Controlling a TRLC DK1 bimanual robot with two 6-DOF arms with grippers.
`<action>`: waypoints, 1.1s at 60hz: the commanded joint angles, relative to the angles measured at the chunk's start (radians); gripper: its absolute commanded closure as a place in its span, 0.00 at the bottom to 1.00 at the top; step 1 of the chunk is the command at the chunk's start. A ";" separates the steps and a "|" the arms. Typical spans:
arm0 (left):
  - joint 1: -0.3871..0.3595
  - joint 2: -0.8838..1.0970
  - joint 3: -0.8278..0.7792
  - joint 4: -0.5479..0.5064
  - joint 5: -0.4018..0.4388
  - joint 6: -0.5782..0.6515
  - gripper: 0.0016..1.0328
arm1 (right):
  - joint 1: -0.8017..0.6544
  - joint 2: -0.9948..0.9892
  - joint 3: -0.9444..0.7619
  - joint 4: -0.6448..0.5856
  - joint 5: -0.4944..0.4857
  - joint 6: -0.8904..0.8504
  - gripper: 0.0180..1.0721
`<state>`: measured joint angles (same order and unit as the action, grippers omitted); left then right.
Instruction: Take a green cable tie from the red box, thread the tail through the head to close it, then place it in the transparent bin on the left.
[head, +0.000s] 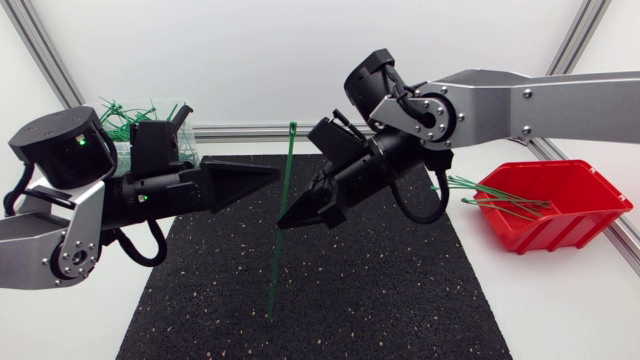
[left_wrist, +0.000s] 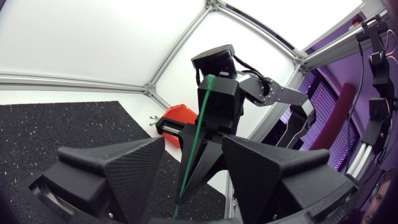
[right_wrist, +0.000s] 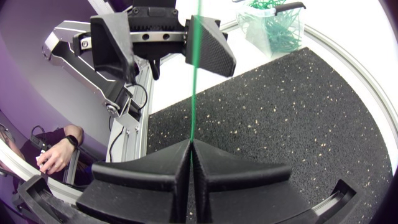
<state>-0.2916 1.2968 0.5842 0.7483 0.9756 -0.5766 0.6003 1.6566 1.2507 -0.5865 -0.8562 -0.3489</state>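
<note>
A green cable tie (head: 281, 215) stands nearly upright over the black mat (head: 350, 300), unlooped. My right gripper (head: 287, 220) is shut on it near the middle of its length. In the right wrist view the two fingers meet on the tie (right_wrist: 194, 93) at my right gripper (right_wrist: 189, 158). My left gripper (head: 272, 172) points at the tie from the left and is open. In the left wrist view the tie (left_wrist: 199, 134) rises in the gap ahead of my left gripper (left_wrist: 194, 177), touching neither finger.
The red box (head: 548, 205) with several green ties sits at the right, off the mat. The transparent bin (head: 140, 122), with green ties in it, stands at the back left behind my left arm.
</note>
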 joint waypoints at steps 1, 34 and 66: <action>0.025 -0.016 0.022 -0.004 0.040 -0.014 0.18 | -0.010 -0.024 0.007 -0.078 0.014 -0.064 0.95; 0.032 0.010 0.037 -0.122 0.161 0.146 0.18 | 0.012 0.051 0.136 -0.398 0.054 -0.170 0.95; 0.008 0.111 0.126 -0.138 0.193 0.172 0.31 | 0.000 0.164 0.170 -0.418 -0.006 -0.236 0.95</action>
<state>-0.2729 1.3819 0.6800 0.6094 1.1496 -0.4206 0.6113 1.7878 1.3933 -0.9916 -0.8516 -0.5556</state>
